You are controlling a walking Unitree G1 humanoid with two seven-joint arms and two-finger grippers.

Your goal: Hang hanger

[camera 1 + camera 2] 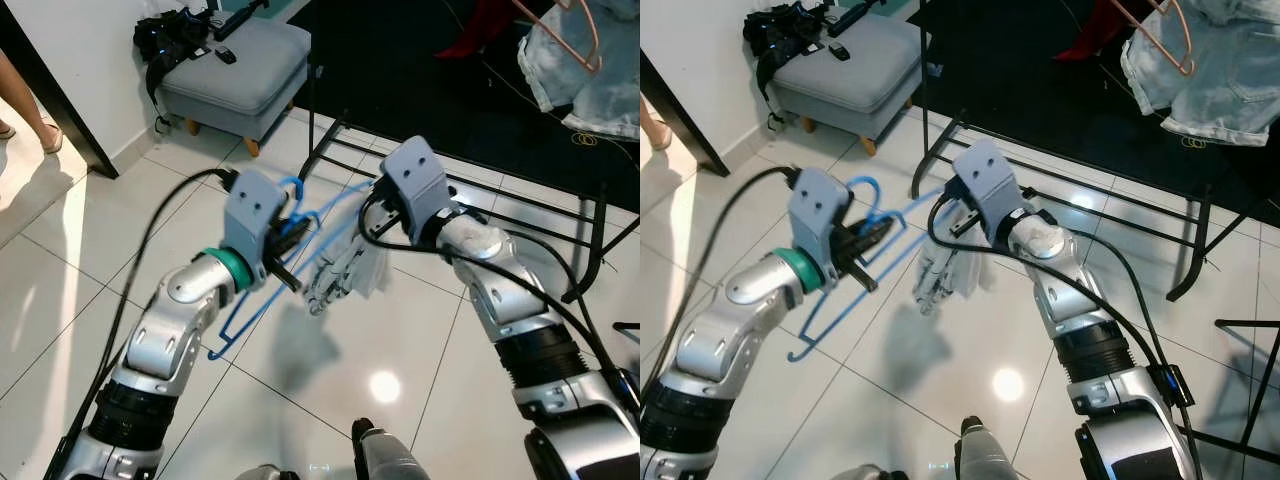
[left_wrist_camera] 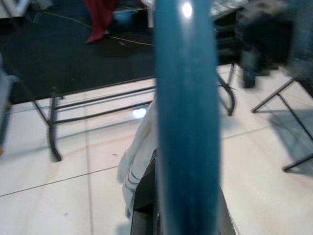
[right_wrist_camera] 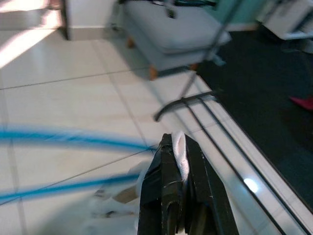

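one blue hanger [image 1: 262, 291], one white cloth [image 1: 345, 275], two grippers. the hanger is up in the air over the pale tiled floor [image 1: 70, 270], between the two arms. the left gripper [image 1: 287, 252] has its black fingers closed on the hanger near the hook, and the blue wire frame slopes down past the silver forearm. in the left wrist view the hanger runs as a thick blue bar [image 2: 186, 117] straight up the middle. the right gripper [image 3: 174, 183] reaches in from the right with its arm bent, fingers pinched shut on a fold of the white cloth, which droops below beside the hanger. behind the arms stands one black metal rack [image 1: 470, 190], one grey footstool [image 1: 235, 70] with black gear on top, and one pink hanger [image 1: 575, 35] on pale clothing.
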